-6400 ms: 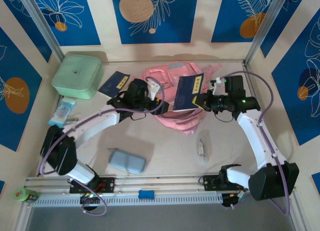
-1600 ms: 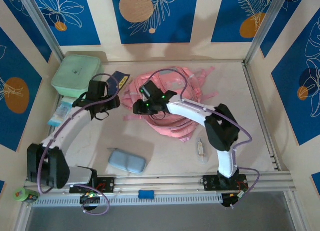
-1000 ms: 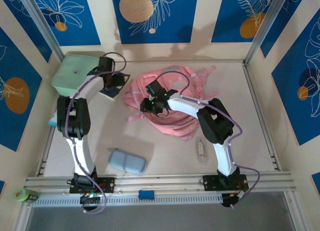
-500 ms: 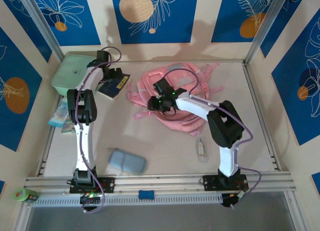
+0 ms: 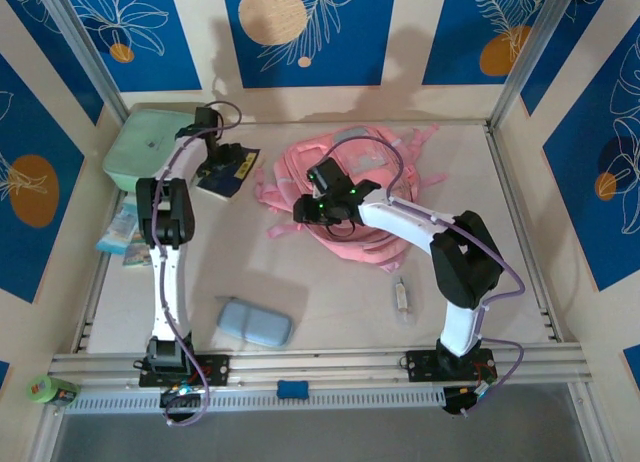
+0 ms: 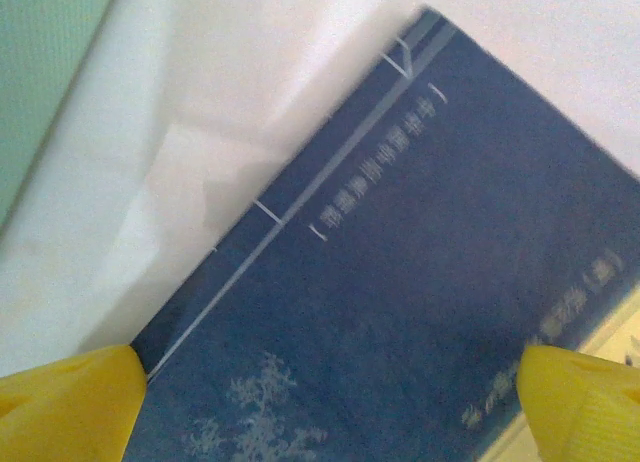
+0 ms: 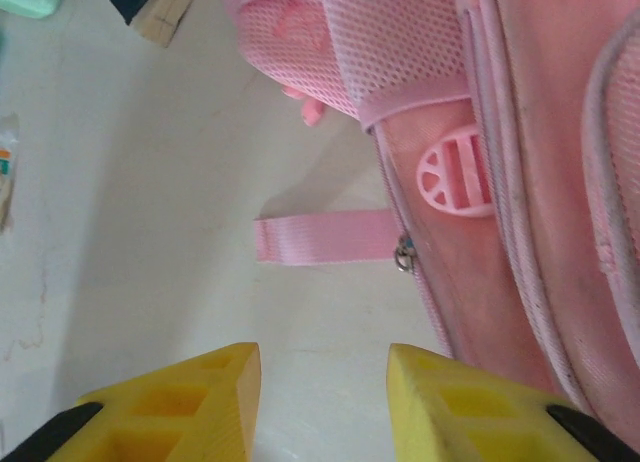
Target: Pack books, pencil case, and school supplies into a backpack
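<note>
Top external view: the pale bench [image 5: 330, 302] is carrying everything, and the pink backpack [image 5: 350, 242] is lying crumpled at its far middle, with the right arm reaching across it. In the right wrist view the backpack [image 7: 500, 182] is showing a mesh side pocket and a zip, and a loose pink strap [image 7: 325, 235] is trailing out flat onto the bench.

The mint-green box [image 5: 150, 152] is sitting in the far left corner. The blue-grey pencil case [image 5: 255, 323] is lying near the front, left of centre and well apart from the backpack. A navy booklet [image 5: 232, 174] is lying flat between the box and the backpack. Pale blue packets [image 5: 125, 232] are resting by the left wall.

The left hand [image 5: 215, 162] is hovering over that booklet. In the left wrist view the hand [image 6: 325, 402] is standing wide open, its two yellow tips straddling the booklet [image 6: 420, 252] and gripping nothing.

The right hand [image 5: 305, 210] is sitting at the backpack's left edge. In the right wrist view it [image 7: 325, 392] is standing partly open, with bare bench showing between the tips and nothing held.

The small wrapped stick [image 5: 402, 300] is lying on the bench just in front of the backpack.
</note>
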Motion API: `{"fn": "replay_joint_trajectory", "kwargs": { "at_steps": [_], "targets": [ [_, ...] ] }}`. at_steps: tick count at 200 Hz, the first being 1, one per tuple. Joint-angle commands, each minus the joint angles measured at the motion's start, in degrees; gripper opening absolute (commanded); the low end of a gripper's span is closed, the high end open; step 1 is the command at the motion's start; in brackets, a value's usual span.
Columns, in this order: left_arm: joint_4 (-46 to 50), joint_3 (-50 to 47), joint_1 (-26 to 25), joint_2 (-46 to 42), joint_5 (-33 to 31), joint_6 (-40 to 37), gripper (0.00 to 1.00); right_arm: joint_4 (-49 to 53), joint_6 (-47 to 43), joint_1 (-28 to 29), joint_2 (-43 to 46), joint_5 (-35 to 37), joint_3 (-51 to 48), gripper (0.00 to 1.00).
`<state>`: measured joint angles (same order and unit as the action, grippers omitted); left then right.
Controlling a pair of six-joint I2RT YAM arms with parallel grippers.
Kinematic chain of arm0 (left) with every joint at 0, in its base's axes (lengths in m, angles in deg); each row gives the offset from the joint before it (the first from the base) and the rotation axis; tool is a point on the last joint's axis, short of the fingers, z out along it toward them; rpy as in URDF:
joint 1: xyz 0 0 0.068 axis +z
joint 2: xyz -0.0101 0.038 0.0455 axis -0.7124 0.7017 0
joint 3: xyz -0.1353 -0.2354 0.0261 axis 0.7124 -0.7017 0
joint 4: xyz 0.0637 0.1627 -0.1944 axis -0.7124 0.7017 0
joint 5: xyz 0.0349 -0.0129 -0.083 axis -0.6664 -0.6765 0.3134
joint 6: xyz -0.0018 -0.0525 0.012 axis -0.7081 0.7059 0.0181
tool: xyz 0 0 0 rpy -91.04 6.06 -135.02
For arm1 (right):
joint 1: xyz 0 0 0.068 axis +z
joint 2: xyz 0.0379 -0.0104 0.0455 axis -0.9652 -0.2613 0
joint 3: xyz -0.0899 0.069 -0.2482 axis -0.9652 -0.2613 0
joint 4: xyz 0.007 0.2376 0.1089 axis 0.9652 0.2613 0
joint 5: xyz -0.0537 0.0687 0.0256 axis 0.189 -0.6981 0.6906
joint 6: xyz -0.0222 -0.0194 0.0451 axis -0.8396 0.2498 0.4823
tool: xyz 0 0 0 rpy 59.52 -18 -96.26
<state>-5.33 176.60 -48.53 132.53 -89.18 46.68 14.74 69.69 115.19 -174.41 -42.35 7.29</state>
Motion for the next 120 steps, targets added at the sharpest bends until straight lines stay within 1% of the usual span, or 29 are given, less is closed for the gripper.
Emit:
{"fn": "replay_joint_trajectory", "kwargs": {
  "at_steps": [1,18,30,39,59,73,88,102,120],
  "targets": [
    [3.48,-10.46,-0.55,-4.92,1.5,6.64,0.95,0.31,-0.24,-0.6,2.62,-0.11,-1.59,0.38],
    [0.0,-19.42,-1.24,-10.6,1.1,9.02,0.94,-0.27,-0.41,-0.69,3.76,0.27,-3.28,0.39],
    [-1.46,-26.0,-2.04,-15.13,-1.82,11.1,0.93,-0.17,-0.65,-0.79,4.23,0.39,-4.03,0.39],
    [-3.96,-31.01,-2.94,-18.31,-2.74,11.54,0.93,0.16,-0.84,-0.7,4.41,0.42,-4.31,0.39],
    [-5.58,-39.43,-4.37,-24.98,-5.69,14.13,0.92,0.21,-1.14,-0.35,4.33,-0.51,-5.12,0.38],
    [-9.11,-44.9,-4.48,-29.26,-4.49,15.38,0.92,0.72,-1.49,-0.18,3.33,-2.99,-4.24,0.38],
    [-9.45,-46.76,-4.44,-32.24,-5.02,15.08,0.92,1.57,-2.12,0.54,1.99,-3.92,-2.28,0.39],
    [-9.1,-46.88,-4.09,-33.09,-5.83,14.39,0.91,2.46,-2.92,1.13,-0.83,-5.05,1.28,0.4],
    [-10.04,-45.63,-3.57,-32.62,-1.58,14.05,0.89,3.63,-3.57,1.58,-5.65,-6.01,6.6,0.4]
  ]
}}
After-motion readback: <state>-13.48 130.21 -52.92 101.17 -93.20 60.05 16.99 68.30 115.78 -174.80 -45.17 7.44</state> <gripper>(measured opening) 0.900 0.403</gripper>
